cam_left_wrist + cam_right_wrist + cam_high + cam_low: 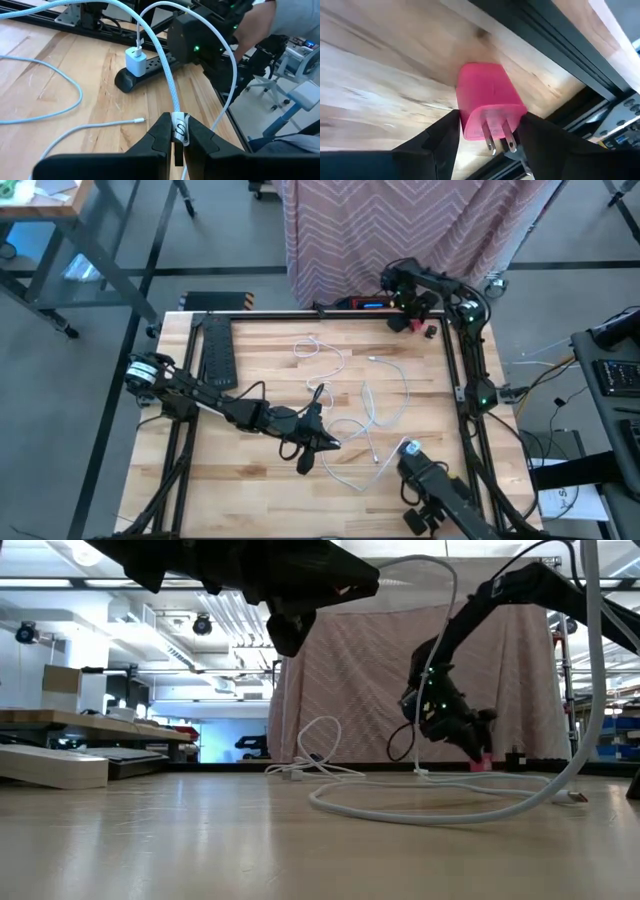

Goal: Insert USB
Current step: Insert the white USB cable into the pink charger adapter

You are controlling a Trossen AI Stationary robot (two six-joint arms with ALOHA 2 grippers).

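Note:
My left gripper [312,448] hovers above the table's middle, shut on a white braided cable [167,75]. From the fingers the cable arcs up and over. A white charger [135,61] is plugged into a black power strip [155,65] near the table's right edge, with a cable in its top. My right gripper [408,318] points down at the far right corner, part open around a pink charger block [487,102]. The block's metal prongs [497,137] face the wrist camera. In the low view the pink charger [481,762] sits at table height. My left gripper pinches a white sleeve with a dark mark [179,129] on the braided cable between its two fingertips. The cable rises from the pinch, lifted clear of the table. My right gripper is about to take the pink charger by its two opposite sides [462,120], one finger on each, at the pronged end. The fingers come from above, slanting down. Whether the block's far end rests on the wood, I cannot tell.
Loose white cables [372,408] loop over the table's middle. A second black power strip [217,352] lies at the far left. A small black piece [430,332] sits near the black frame rail [462,370]. A pink zigzag cloth [400,230] hangs beyond the far edge.

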